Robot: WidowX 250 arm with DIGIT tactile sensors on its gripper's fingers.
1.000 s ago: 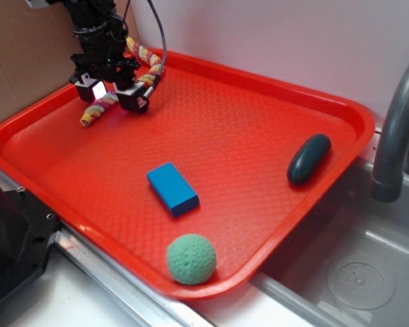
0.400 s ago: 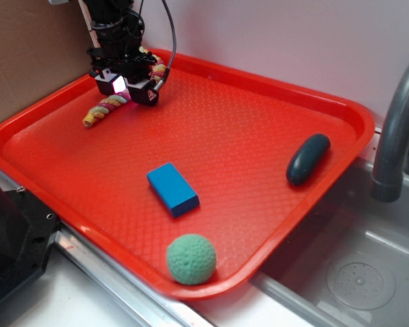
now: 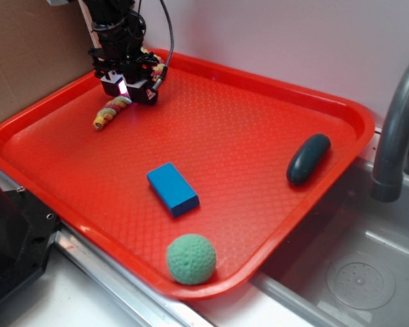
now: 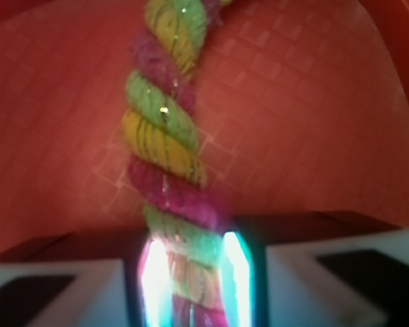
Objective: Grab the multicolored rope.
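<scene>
From the outside view the gripper (image 3: 126, 87) stands low at the far left corner of the red tray (image 3: 259, 122), over the striped rope (image 3: 108, 112), whose free end trails toward the tray's left rim. Only the wrist view shows the grip itself: the fingers (image 4: 75, 286) are clamped on the rope (image 4: 165, 136) from both sides. A blue block (image 3: 172, 189), green ball (image 3: 191, 259) and dark oval object (image 3: 309, 159) lie well apart from it.
</scene>
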